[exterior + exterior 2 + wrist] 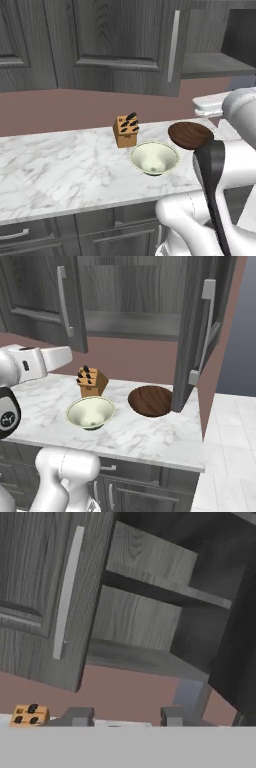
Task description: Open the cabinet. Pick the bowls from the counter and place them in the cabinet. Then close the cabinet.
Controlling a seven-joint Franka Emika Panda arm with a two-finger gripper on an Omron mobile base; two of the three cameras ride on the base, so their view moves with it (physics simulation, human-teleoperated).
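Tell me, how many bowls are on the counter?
2. The cream-white bowl sits in front of the knife block; the dark wooden bowl sits to its right, below the open cabinet.

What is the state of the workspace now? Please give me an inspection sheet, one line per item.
Surface: white marble counter, both bowls resting on it.
Job's things: cabinet with both doors swung open, shelves bare where visible; cream bowl upright; wooden bowl beside it, near the right door.
Clutter: knife block behind the cream bowl.
Grippers: tool empty, fingers apart, aimed at the open cabinet.
Cables: nothing seen.
Surroundings: reddish-brown wall, drawers below the counter.
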